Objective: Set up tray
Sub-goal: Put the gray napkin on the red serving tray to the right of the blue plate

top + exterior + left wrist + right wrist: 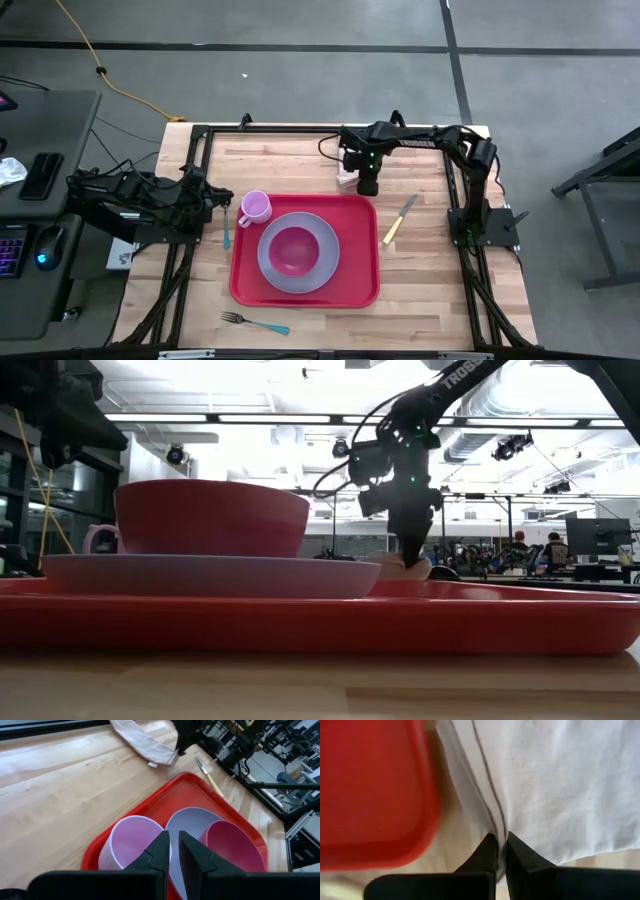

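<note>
The red tray (362, 290) lies mid-table. On it a lavender plate (272, 272) carries a dark pink bowl (293, 250), and a pink cup (255, 207) stands at the tray's far left corner. A whitish cloth napkin (142, 742) lies on the wood just beyond the tray's far edge. My right gripper (368, 188) points down there, shut on the napkin. My left gripper (215, 202) waits off the tray's left side, its fingers (162, 847) a narrow gap apart with nothing between them. My right gripper pinches the napkin between its two fingers at a hemmed edge or fold (496, 827), close to the tray's far rim (427, 795). One layer or several, I cannot tell. The fingers come from above, pointing down. The rest of the napkin (131, 734) lies on the table.
A teal-handled spoon (226, 232) lies left of the tray, a fork (252, 323) near the table's front edge, and a knife (400, 218) right of the tray. A desk with a keyboard and mouse (45, 245) stands past the table's left edge.
</note>
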